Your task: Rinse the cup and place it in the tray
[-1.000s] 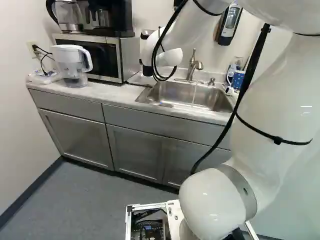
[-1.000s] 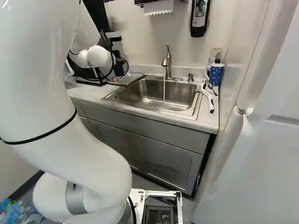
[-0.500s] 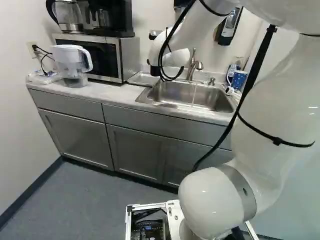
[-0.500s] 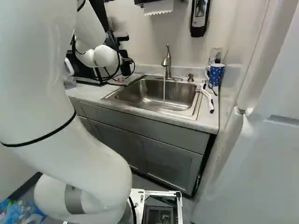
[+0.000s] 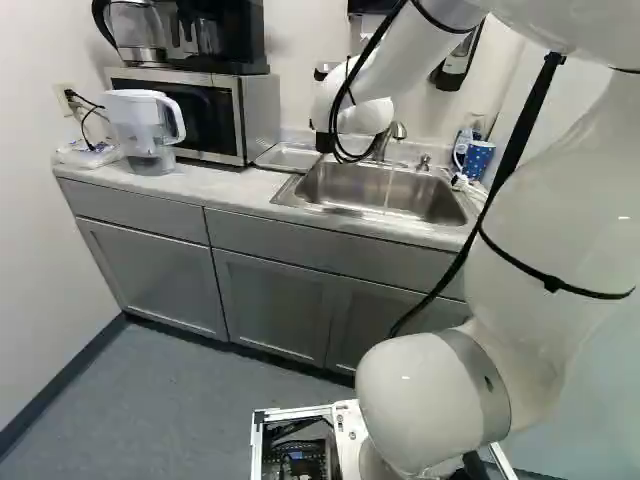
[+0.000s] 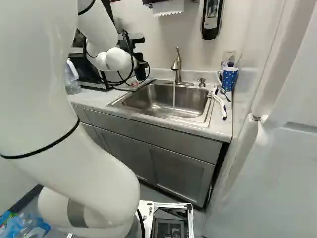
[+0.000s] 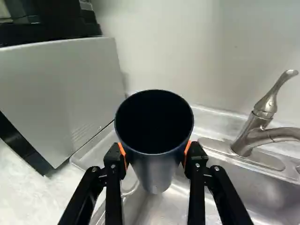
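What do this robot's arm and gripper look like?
The arm is glossy white with rounded joints, a grey band low down, black ties and black cables along its outside. The gripper is black, with two jointed fingers and orange pads.

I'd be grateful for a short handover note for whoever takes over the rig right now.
Black two-fingered gripper: shut on the dark, tapered cup, held near the steel sink's tray-side end.
Water runs from the brushed-metal faucet.
Done: cup grasped; whether it is rinsed, I cannot tell.
Left: set it in the shallow metal tray beside the sink, perhaps rinsing first.
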Motion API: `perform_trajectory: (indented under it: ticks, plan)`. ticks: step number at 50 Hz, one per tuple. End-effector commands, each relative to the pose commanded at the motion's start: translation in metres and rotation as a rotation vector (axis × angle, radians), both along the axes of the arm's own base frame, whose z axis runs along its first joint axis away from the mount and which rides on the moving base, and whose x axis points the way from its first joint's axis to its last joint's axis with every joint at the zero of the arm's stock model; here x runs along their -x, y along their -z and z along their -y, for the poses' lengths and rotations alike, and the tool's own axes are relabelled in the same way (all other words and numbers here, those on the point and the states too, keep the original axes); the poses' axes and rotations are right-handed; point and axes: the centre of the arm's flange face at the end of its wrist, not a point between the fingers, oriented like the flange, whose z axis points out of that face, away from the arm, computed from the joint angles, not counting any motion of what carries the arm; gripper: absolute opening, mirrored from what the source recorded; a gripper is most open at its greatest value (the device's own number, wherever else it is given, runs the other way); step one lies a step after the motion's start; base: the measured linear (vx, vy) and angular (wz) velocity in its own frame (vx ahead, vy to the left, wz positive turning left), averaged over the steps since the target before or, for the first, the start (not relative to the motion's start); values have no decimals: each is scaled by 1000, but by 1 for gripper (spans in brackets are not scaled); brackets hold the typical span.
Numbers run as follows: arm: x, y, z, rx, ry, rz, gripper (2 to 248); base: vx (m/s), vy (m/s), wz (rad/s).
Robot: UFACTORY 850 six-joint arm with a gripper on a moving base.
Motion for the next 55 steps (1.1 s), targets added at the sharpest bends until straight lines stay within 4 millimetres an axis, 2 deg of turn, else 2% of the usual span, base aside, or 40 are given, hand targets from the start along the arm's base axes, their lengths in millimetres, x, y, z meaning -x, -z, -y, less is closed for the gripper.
perform_trajectory:
  ticks: [10, 36, 55]
  plan:
    - [3, 3, 15, 0, 29, -7, 125, 0, 0, 0]
    - [16, 31, 53, 1, 105, -61, 125, 0, 0, 0]
    - [14, 52, 58, 1, 113, -103, 125, 0, 0, 0]
